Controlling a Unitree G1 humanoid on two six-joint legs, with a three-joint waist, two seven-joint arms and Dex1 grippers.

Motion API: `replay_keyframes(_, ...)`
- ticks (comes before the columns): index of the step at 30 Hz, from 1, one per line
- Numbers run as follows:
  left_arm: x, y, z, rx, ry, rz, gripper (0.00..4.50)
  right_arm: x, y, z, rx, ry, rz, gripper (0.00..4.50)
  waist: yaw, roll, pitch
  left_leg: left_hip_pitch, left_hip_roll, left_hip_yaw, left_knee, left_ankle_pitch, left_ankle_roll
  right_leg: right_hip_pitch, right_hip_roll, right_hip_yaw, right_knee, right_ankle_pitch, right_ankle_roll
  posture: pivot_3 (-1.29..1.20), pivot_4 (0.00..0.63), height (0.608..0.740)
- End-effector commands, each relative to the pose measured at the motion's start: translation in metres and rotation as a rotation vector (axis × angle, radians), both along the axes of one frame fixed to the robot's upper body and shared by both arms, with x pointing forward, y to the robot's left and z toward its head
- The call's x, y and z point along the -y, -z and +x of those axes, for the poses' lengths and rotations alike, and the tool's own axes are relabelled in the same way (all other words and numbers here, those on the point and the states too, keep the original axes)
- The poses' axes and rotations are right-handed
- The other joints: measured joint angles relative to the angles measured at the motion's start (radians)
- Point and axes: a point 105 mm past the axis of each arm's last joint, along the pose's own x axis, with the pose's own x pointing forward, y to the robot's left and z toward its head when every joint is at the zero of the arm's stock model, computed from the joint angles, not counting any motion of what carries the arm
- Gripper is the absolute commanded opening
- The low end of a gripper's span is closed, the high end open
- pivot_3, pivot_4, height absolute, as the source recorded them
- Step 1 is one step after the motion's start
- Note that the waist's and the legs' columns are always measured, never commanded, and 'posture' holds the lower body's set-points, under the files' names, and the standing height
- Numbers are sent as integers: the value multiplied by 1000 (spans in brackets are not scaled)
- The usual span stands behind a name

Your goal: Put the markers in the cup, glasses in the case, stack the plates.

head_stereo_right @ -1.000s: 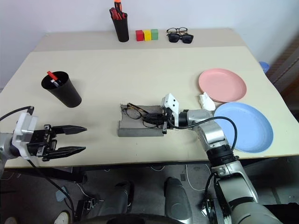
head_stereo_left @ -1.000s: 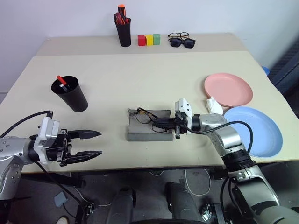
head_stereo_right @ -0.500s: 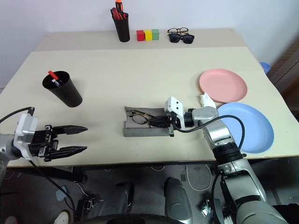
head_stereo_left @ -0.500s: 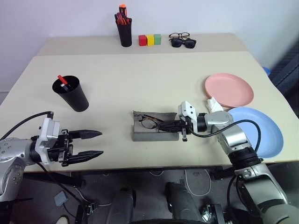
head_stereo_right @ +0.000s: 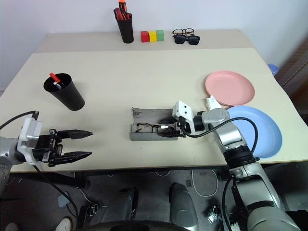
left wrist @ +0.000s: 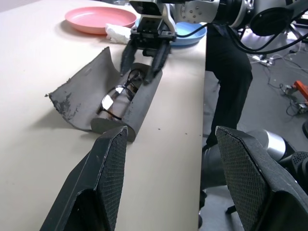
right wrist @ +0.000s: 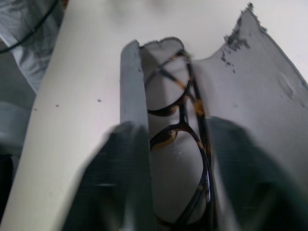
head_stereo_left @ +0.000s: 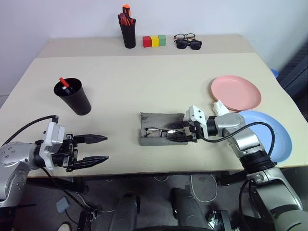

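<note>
R gripper (head_stereo_left: 182, 136) has just let go: fingers were pinched on the glasses (head_stereo_left: 160, 131), now spread apart w/ 1 either side of the frame at the case's (head_stereo_left: 161, 128) R end. Glasses lie inside the open case, lenses flat in the trough, lid flap still up behind them. Case itself slid toward the plates vs a moment back. So glasses step looks done bar shutting the lid, I'd judge.

L gripper (head_stereo_left: 94, 149) hangs off the case's L side, well apart, near the front table (head_stereo_left: 144, 82) edge, fingers spread, holding nothing.

Cup (head_stereo_left: 73, 96) sits well L of the case and further back, a red-capped marker (head_stereo_left: 63, 83) sticking out; 2nd marker can't be made out. Pink plate (head_stereo_left: 235, 92) is R of the case and further back, blue plate (head_stereo_left: 271, 135) R of the case near the front edge; the 2 not yet stacked. White crumpled bit (head_stereo_left: 219, 107) lies between them.

Room: case is close to the front edge, little margin there. Bare tabletop behind the case and between case and cup; R arm lies across the path from case to plates.
</note>
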Motion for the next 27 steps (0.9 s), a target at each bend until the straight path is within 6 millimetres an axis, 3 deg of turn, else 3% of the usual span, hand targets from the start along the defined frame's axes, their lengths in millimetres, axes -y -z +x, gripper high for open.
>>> replay_keyframes(1, 4, -3, 7, 31, -10, -6, 2992, 3, -24, 1, 93, 27, 41, 4470, 2, 0, 0, 0, 0, 0, 0, 0, 0, 0, 0, 0, 0, 0, 0, 0, 150, 740)
replay_keyframes(6, 13, -3, 27, 67, -61, -21, 2992, 17, -59, -10, 144, 107, 128, 4470, 8, 0, 0, 0, 0, 0, 0, 0, 0, 0, 0, 0, 0, 0, 0, 0, 150, 740)
replay_keyframes(10, 27, -1, 62, 136, -146, -3, 2992, 53, -70, -34, 213, 223, 70, 4470, 34, 0, 0, -1, 0, 0, 0, 0, 0, 0, 0, 0, -1, 0, 0, 0, 150, 740)
replay_keyframes(13, 37, -6, 92, 153, -215, -18, 2176, 80, -65, -53, 240, 333, 21, 4500, 39, -1, 0, -1, 0, 0, 1, 0, 0, 1, 0, 0, -1, 0, 1, 0, 150, 740)
replay_keyframes(17, 53, -13, 119, 194, -227, -11, 268, 107, -61, -72, 279, 496, -5, 4500, 34, -2, 0, -1, 0, 1, 2, 0, 0, 4, 0, 0, -2, -1, 3, 0, 150, 740)
replay_keyframes(18, 60, -15, 127, 203, -229, -6, 53, 117, -56, -79, 285, 542, -28, 4500, 31, -2, 0, 0, 0, 1, 2, 0, 0, 4, 0, 0, -2, -1, 3, 0, 150, 740)
replay_keyframes(22, 75, -24, 159, 226, -249, 39, 53, 141, -37, -109, 278, 674, -102, 4500, 31, -3, -1, 0, 0, 0, 2, 0, 0, 4, 0, -1, -2, -2, 5, 0, 150, 740)
replay_keyframes(27, 89, -26, 192, 335, -285, 203, 53, 146, -29, -134, 263, 733, -120, 4500, 30, -4, 0, 1, 0, 1, 2, 0, 0, 5, 0, 0, -3, -3, 5, 0, 150, 740)
